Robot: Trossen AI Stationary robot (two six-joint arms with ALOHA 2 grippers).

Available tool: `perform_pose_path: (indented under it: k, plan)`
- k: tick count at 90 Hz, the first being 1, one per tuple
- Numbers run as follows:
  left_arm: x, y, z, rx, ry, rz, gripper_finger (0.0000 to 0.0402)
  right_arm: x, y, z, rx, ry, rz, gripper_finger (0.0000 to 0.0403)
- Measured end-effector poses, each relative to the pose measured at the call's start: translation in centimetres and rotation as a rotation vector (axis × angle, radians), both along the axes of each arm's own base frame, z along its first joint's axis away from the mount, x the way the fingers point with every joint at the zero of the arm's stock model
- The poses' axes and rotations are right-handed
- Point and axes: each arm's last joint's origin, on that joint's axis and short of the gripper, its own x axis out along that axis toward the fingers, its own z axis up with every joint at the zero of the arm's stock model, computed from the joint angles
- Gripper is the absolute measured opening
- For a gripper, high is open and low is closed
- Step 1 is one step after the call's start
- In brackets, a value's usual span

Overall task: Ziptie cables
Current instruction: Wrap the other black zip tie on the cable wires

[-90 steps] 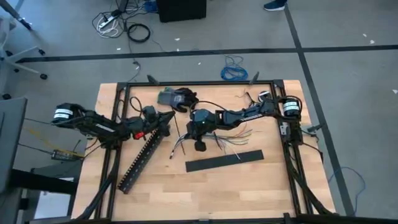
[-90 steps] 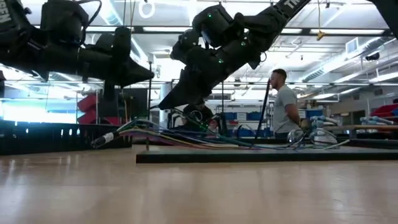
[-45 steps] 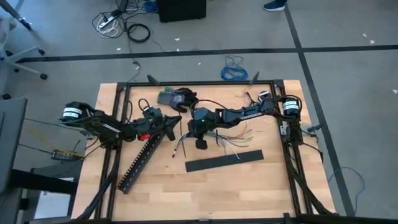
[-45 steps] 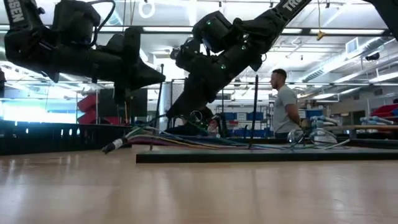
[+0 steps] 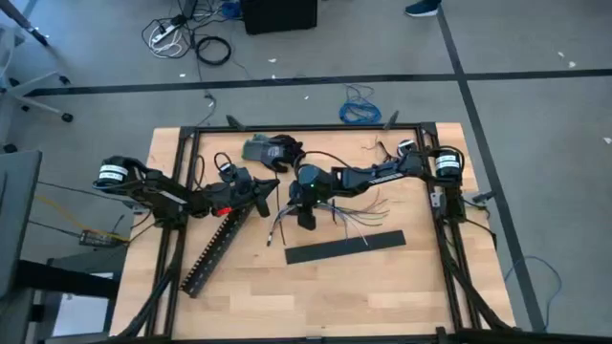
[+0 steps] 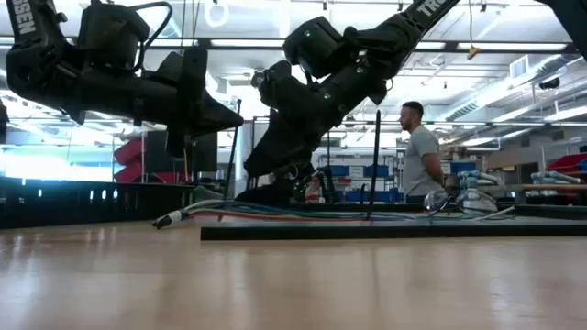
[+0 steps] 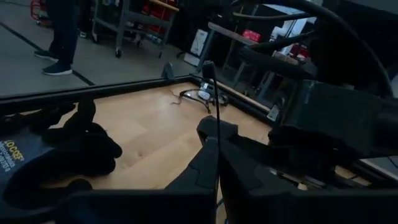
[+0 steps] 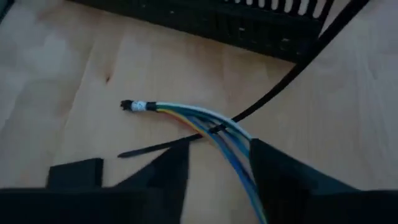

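wooden table (image 5: 382,287) with a black frame around it. long black slotted duct (image 5: 218,244) lying diagonal on the left half, flat black bar (image 5: 344,247) near the middle. right gripper (image 8: 217,163) down over the wire bundle, fingers a little apart with the wires running between them, can't tell if actually pinching. left gripper (image 7: 214,134) just left of it above the table, fingers nearly together on a thin upright ziptie (image 7: 213,106). cables (image 8: 205,127) flat on the wood mid-table, capped end pointing at the duct. same ziptie (image 8: 161,146) crossing under the wires.
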Motion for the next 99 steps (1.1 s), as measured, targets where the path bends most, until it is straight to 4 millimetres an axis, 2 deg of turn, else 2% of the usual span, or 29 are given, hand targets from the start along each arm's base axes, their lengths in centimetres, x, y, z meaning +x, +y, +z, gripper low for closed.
perform_pose_path:
  k: [11,23,40,66,78,90,99]
  plan:
    - [-0.1,0.1,-0.1,0.011,0.012,0.034,0.0000,0.3,1.6,0.3,-0.079,-0.044,0.092,0.0250]
    - [-0.1,0.0,-0.1,0.014,0.021,0.081,0.0000,0.3,4.2,0.3,-0.231,-0.069,0.211,0.0270]
    - [-0.3,-0.9,-0.8,0.026,0.093,0.130,0.0000,0.2,6.4,0.2,-0.437,-0.064,0.232,0.0266]
    - [-0.5,-2.3,-1.3,0.028,0.127,0.175,0.0000,-0.5,7.3,-0.5,-0.477,0.041,0.235,0.0261]
    - [-0.6,-2.4,-1.5,0.035,0.144,0.183,0.0000,-0.7,8.4,-2.1,-0.516,0.096,0.297,0.0261]
    - [-0.6,-2.5,-1.6,0.034,0.154,0.182,0.0000,-0.5,9.8,-4.0,-0.641,0.114,0.356,0.0261]
    - [-0.6,-2.5,-1.6,0.033,0.156,0.178,0.0000,-0.5,10.5,-4.3,-0.725,0.124,0.335,0.0261]
